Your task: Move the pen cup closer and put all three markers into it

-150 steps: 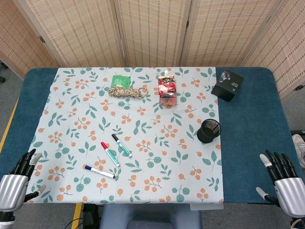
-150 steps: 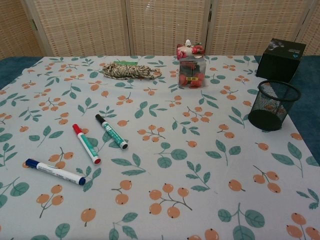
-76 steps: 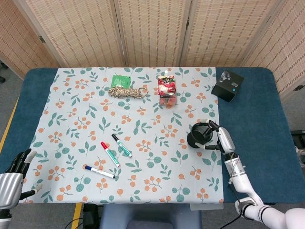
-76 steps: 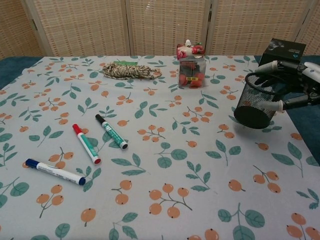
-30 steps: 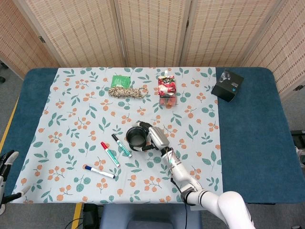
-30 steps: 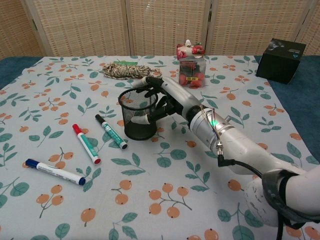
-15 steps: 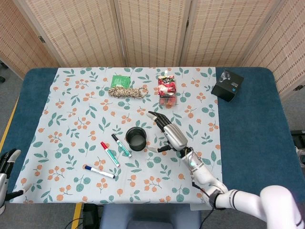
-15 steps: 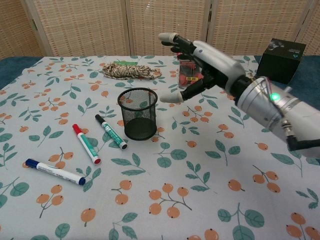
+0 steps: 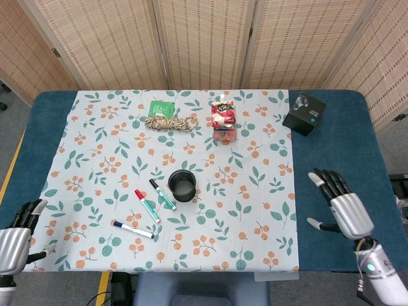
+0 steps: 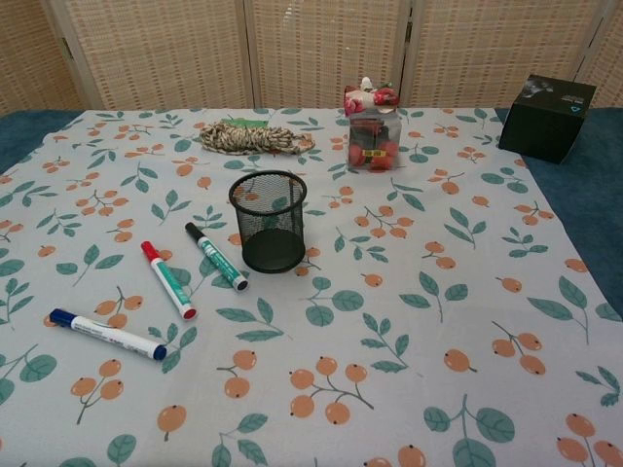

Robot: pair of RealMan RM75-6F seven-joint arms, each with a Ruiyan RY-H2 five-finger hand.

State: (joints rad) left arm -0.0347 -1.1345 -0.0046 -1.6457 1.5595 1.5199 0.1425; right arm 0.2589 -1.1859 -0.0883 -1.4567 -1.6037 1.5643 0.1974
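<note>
The black mesh pen cup [image 9: 182, 185] [image 10: 269, 221] stands upright and empty in the middle of the floral cloth. Just left of it lie three markers: one with a black cap [image 9: 162, 194] [image 10: 216, 256], one with a red cap [image 9: 146, 205] [image 10: 167, 279], and one with a blue cap [image 9: 132, 229] [image 10: 106, 334]. My right hand [image 9: 340, 204] hovers open over the blue table edge at the far right, well away from the cup. My left hand [image 9: 15, 241] sits open at the lower left corner. Neither hand shows in the chest view.
A coiled rope [image 9: 168, 123] [image 10: 255, 137] and a green packet [image 9: 161, 106] lie at the back. A clear box of red sweets [image 9: 223, 120] [image 10: 371, 129] stands behind the cup. A black box [image 9: 304, 113] [image 10: 552, 104] sits at the back right.
My right hand has let go of the cup and drawn back to the right table edge. The cup stays beside the markers. My left hand has stayed at the lower left.
</note>
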